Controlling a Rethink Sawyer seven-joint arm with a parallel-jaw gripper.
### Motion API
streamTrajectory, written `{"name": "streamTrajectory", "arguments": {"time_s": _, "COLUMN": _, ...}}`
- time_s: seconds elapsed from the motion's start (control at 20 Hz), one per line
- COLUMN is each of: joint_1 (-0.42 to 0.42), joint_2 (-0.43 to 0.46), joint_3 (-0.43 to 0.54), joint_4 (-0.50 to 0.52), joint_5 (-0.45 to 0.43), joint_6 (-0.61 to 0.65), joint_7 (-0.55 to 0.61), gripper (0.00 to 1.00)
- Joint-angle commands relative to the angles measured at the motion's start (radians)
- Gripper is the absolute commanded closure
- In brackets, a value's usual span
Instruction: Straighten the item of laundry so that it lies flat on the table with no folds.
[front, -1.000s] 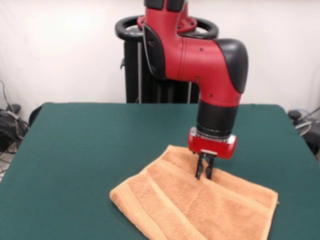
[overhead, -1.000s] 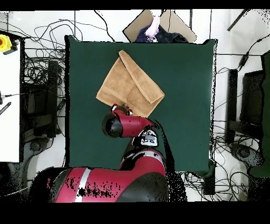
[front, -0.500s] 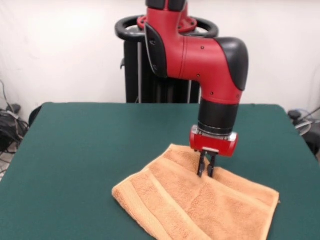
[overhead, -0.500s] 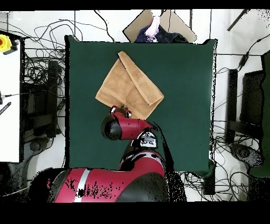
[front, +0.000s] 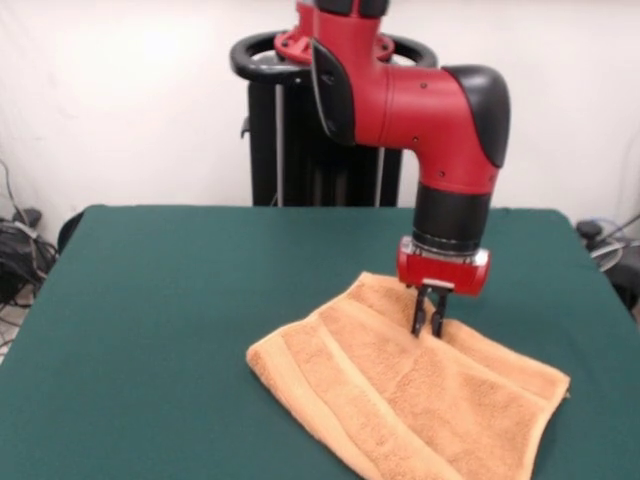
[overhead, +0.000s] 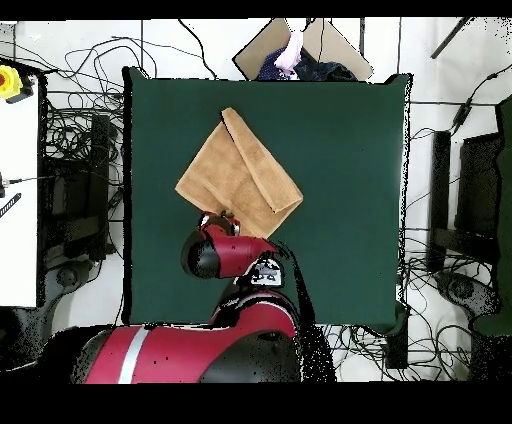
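The orange-tan towel (front: 400, 390) lies on the dark green table (front: 170, 300), toward the front view's right. It is folded over itself, with a raised fold line running across it. In the overhead view the towel (overhead: 232, 170) sits as a diamond left of centre on the table (overhead: 340, 200), with a doubled strip along its right side. My gripper (front: 430, 328) points straight down with its fingers close together, pinching the towel near its far edge. In the overhead view the gripper (overhead: 218, 217) is at the towel's lower-left edge, mostly hidden by the arm.
A pale pink cloth and a cardboard sheet (overhead: 330, 45) show beyond the table's top edge in the overhead view. Cables lie all around the table. A white bench (overhead: 18, 200) stands at the left. The robot's pedestal (front: 300, 150) stands behind the table.
My gripper has moved right in the front view, dragging the pinched towel with it. In the overhead view the towel has shifted left and slightly turned.
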Motion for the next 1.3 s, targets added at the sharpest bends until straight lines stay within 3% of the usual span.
{"name": "streamTrajectory", "arguments": {"time_s": 0.05, "joint_1": 0.052, "joint_2": 0.098, "joint_3": 0.068, "joint_4": 0.130, "joint_5": 0.026, "joint_6": 0.079, "joint_7": 0.178, "gripper": 1.00}}
{"name": "streamTrajectory", "arguments": {"time_s": 0.8, "joint_1": 0.118, "joint_2": 0.128, "joint_3": 0.072, "joint_4": 0.182, "joint_5": 0.092, "joint_6": -0.029, "joint_7": 0.233, "gripper": 1.00}}
{"name": "streamTrajectory", "arguments": {"time_s": 1.3, "joint_1": 0.156, "joint_2": 0.101, "joint_3": 0.090, "joint_4": 0.246, "joint_5": 0.169, "joint_6": -0.045, "joint_7": 0.247, "gripper": 1.00}}
